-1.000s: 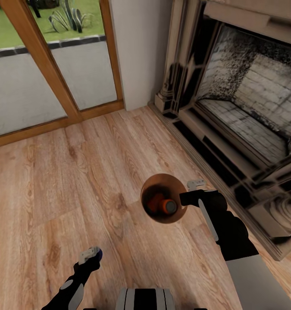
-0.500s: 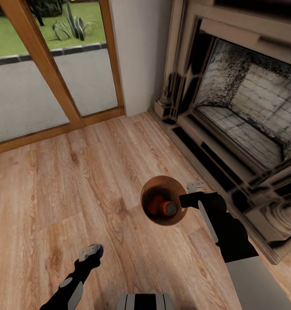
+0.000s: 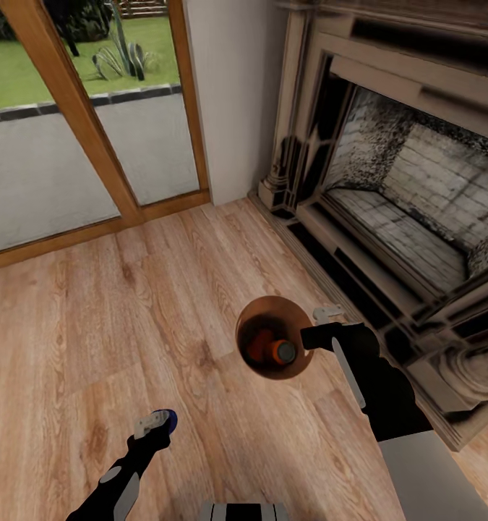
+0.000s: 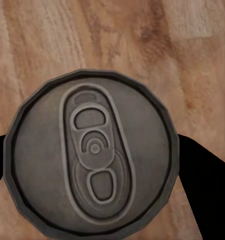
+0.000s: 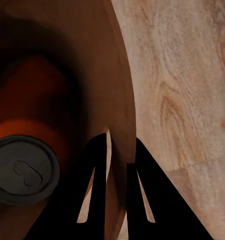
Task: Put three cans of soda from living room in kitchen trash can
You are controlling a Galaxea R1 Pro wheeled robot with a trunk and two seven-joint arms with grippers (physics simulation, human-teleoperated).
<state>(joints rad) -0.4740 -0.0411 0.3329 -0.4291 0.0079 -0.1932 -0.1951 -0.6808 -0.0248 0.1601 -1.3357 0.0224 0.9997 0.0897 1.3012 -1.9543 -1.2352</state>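
Note:
The round copper-brown tash can (image 3: 254, 315) hangs above the wood floor, and my right gripper (image 3: 306, 337) is shut on its rim (image 5: 120, 150), one finger inside the wall and one outside. Two orange cans of soda (image 3: 272, 349) lie in its dark inside; one grey top (image 5: 23, 169) faces the right wrist camera. My left gripper (image 3: 157, 423) is low at the left, shut on the blue can of soda (image 3: 167, 419), whose grey pull-tab top (image 4: 92, 155) sits between the black fingers.
A stone fireplace (image 3: 388, 195) with a raised hearth edge runs along the right, close to my right arm. Glass doors in a wood frame (image 3: 92, 145) stand at the back left, a white wall pillar (image 3: 229, 94) to their right. Light plank floor (image 3: 128, 311) lies ahead.
The whole head view has shifted, showing more of the garden and the fireplace top. Both grippers keep their hold, and the bin and blue can stay where they were relative to the arms.

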